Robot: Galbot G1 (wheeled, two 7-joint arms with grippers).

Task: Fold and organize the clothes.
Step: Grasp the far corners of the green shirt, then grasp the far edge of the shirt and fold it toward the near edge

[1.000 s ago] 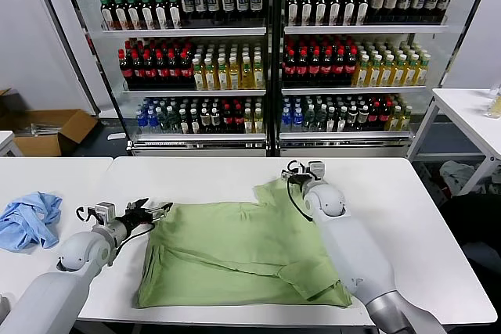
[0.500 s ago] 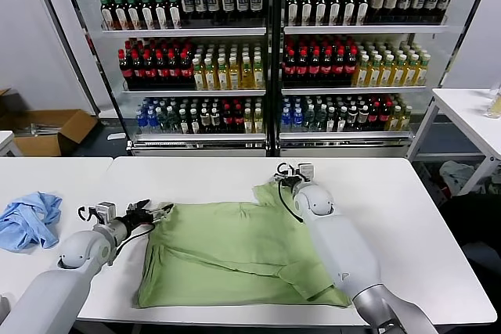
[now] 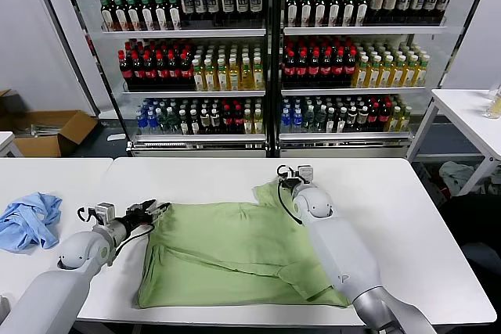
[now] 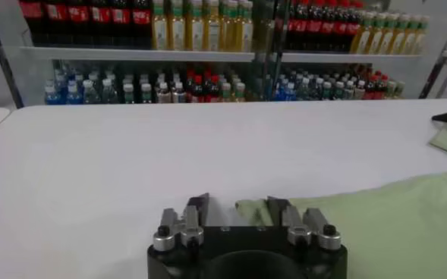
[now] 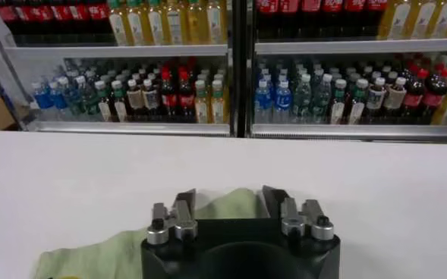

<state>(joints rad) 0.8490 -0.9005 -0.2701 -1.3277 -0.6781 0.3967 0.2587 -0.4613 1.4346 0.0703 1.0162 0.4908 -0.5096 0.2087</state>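
The clothes, a light green polo shirt (image 3: 235,252), lie spread flat on the white table (image 3: 391,217). My left gripper (image 3: 154,209) sits low at the shirt's far left corner. In the left wrist view that gripper (image 4: 237,206) has its jaws apart, with the cloth corner (image 4: 255,210) lying between them beside one finger. My right gripper (image 3: 288,181) rests at the far right corner, on the sleeve. In the right wrist view its jaws (image 5: 229,199) stand apart around a raised hump of green cloth (image 5: 231,203).
A crumpled light blue garment (image 3: 30,219) lies on the neighbouring table to the left. Behind the table stand glass-door coolers full of bottles (image 3: 266,52). A cardboard box (image 3: 47,131) is on the floor at the left, and another table (image 3: 470,107) is at the right.
My right gripper has come down a little at the shirt's far right corner. The left gripper has stayed put, and its fingers look closer together.
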